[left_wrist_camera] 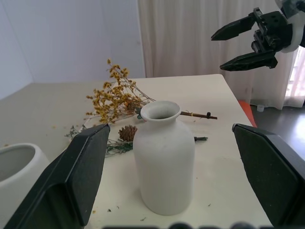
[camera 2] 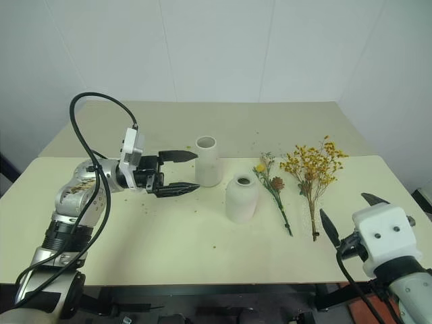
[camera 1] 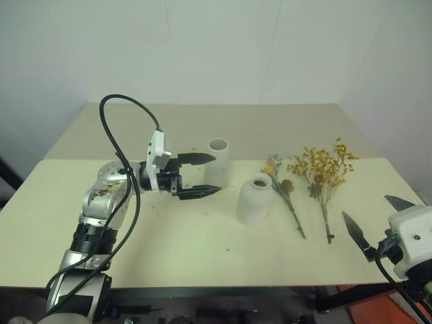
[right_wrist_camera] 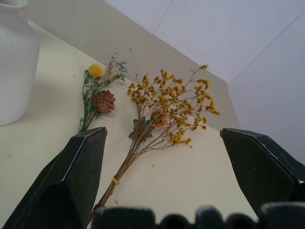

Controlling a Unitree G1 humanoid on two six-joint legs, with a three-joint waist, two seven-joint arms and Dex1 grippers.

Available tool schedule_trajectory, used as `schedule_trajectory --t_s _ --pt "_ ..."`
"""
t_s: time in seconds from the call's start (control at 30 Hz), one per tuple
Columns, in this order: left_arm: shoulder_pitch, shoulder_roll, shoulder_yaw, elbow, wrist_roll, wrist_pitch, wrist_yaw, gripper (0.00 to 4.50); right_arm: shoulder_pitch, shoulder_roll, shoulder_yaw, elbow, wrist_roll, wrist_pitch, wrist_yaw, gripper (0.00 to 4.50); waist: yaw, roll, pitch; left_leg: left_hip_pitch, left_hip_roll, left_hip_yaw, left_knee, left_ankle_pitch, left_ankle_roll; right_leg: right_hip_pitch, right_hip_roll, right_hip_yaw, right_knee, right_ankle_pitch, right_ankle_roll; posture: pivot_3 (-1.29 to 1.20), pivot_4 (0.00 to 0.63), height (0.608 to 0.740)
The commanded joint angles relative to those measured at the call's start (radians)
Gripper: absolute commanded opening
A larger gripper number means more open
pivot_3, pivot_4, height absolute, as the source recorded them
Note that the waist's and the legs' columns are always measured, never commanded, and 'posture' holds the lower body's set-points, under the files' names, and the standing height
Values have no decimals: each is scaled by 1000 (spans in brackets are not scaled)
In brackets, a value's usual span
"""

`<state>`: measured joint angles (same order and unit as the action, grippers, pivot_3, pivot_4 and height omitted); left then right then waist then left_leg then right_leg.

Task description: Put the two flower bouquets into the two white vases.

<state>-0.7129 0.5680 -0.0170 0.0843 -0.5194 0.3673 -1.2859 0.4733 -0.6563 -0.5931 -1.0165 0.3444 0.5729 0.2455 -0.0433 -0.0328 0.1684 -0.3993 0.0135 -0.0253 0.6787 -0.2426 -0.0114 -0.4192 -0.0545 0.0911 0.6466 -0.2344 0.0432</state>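
step: reach not yet begun, nothing held | left end effector [camera 2: 174, 173] spread wide beside cylinder vase [camera 2: 208, 160] | right end effector [camera 1: 374, 223] wide, near bushy bouquet [camera 1: 324, 169] | sprig [camera 1: 283, 189] lies between it and rounded vase [camera 1: 255, 199], all on table [camera 1: 169, 243] | next: probably close on stems, lift upright

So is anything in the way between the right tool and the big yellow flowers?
No, nothing visible. The right tool hangs open just off the table's near edge, and only bare table lies between it and the bushy yellow bouquet.
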Motion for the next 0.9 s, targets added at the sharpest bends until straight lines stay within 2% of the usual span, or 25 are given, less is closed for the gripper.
schedule_trajectory --t_s 0.03,0.33,0.57,0.73,0.83,0.9 --pt "2 40 26 -80 -34 48 3 4500 8 -38 -31 -31 44 -44 -42 4482 0 0 0 0 0 0 0 0 0 0 0 0 0 0 0 0 150 740" --pt "-14 45 20 -115 -41 81 38 4500 -28 -100 -2 -31 102 2 -98 4482 3 0 0 0 0 0 0 0 0 1 0 0 0 -1 2 0 150 740" --pt "-107 13 -15 -31 38 11 54 4500 -195 -100 -31 34 102 101 -58 4482 4 0 0 0 0 0 1 0 0 1 0 0 0 -1 1 0 150 740" --pt "-187 7 -36 20 81 9 68 4500 -323 -140 -16 117 118 157 -16 4482 4 0 0 0 -1 0 1 0 0 1 0 0 -1 0 0 0 150 740" --pt "-238 -18 -40 38 83 70 116 4500 -464 -152 22 198 167 277 -36 4482 2 0 0 0 -1 0 0 0 0 1 0 0 0 0 0 0 150 740" --pt "-266 -25 -53 53 88 91 109 4500 -572 -160 35 258 214 425 -62 4482 0 0 0 0 -1 0 1 0 0 1 0 0 0 0 0 0 150 740"
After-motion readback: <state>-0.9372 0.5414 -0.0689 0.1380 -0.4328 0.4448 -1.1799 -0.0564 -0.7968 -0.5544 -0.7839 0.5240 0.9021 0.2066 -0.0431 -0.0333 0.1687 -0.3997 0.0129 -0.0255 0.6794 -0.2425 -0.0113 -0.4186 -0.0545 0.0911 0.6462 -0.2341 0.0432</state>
